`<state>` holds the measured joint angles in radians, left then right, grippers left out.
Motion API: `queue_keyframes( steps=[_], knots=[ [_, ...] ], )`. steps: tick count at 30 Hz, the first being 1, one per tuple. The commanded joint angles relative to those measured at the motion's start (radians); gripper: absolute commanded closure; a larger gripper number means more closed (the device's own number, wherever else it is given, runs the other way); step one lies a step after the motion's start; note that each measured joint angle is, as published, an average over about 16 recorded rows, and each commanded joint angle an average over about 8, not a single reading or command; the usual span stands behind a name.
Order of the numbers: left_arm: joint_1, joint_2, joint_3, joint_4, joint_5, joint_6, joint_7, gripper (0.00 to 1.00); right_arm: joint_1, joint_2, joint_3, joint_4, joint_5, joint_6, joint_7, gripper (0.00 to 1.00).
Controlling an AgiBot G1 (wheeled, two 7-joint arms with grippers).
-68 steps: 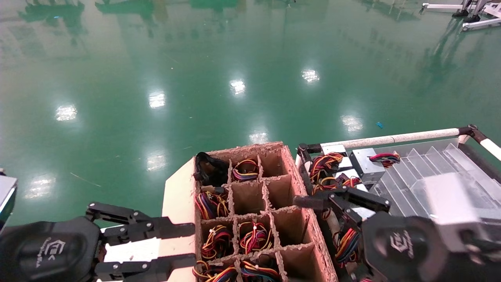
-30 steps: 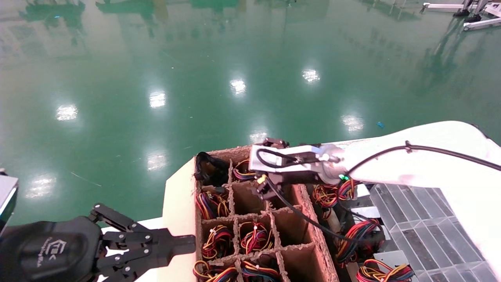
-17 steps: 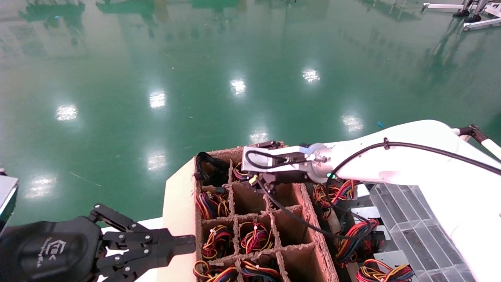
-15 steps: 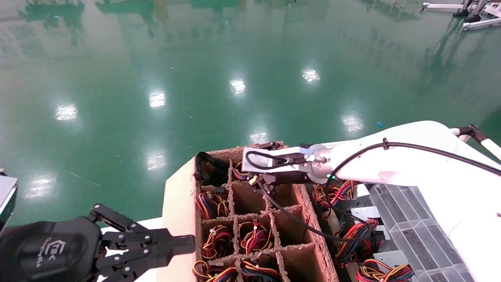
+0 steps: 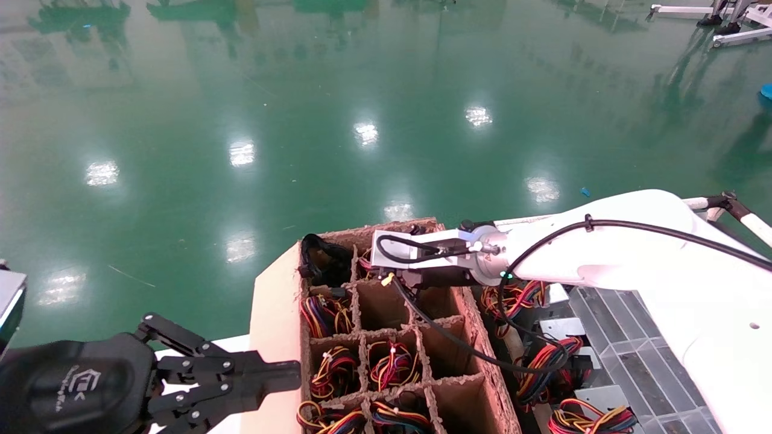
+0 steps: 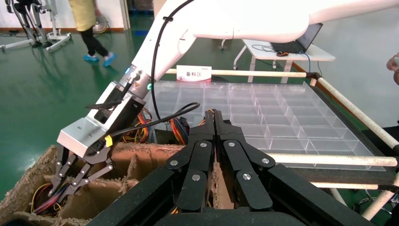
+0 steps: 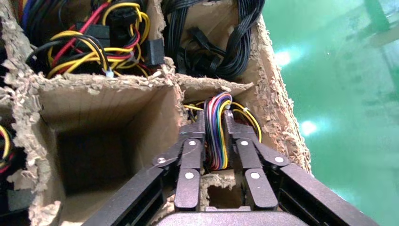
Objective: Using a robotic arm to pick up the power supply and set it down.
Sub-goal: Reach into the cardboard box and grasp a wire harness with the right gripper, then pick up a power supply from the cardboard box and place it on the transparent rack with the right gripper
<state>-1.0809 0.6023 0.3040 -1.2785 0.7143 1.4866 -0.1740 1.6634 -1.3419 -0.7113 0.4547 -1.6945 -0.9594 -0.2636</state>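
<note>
Power supply [image 7: 217, 123] sits down in a far-row cell of the cardboard divider box [image 5: 447, 337], right under my right end effector; only its coloured wire bundle shows, the metal body is hidden below.

Left end effector [image 5: 283, 374]: clenched on nothing, parked at the near-left edge of the box. Idle.

Right end effector [image 7: 216, 162]: reached down into that cell, fingers closing on the ribbon-like wire bundle, not on the housing as far as I can tell. The cell wall is touching or just beside both fingers.

Risks from here, as I judge them:
- The grip is on wires only. On lift, the bundle may slide through the fingers, or the unit may swing and snag the ragged cardboard rim.
- The cell looks like a tight fit; if the unit jams, pulling could strain the wires or drag the whole box up.
- My black cable [image 5: 449, 337] drapes across the open cells nearer the robot than the right end effector and could catch a divider edge.
- Black cable bundle [image 7: 216, 42] in the adjacent cell is close; tangling is possible.
</note>
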Motion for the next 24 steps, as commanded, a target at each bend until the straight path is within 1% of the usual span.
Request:
queue_keyframes(
  steps=[1,9,13,19,24],
  knots=[
    [0.000,0.000,0.000,0.000,0.000,0.000,0.000,0.00,0.001,-0.002,-0.004,-0.005,0.004,0.001,-0.002,1.00],
    [0.000,0.000,0.000,0.000,0.000,0.000,0.000,0.00,0.014,0.003,-0.017,-0.010,0.028,-0.009,0.003,1.00],
    [0.000,0.000,0.001,0.000,0.000,0.000,0.000,0.00,0.025,0.014,-0.013,-0.009,0.048,-0.026,0.011,1.00],
    [0.000,0.000,0.001,0.000,-0.001,0.000,0.000,0.00,0.047,0.047,0.008,0.009,0.086,-0.061,0.027,1.00],
    [0.000,0.000,0.001,0.000,-0.001,0.000,0.001,0.00,0.063,0.091,0.037,0.057,0.130,-0.099,0.055,1.00]
  ],
)
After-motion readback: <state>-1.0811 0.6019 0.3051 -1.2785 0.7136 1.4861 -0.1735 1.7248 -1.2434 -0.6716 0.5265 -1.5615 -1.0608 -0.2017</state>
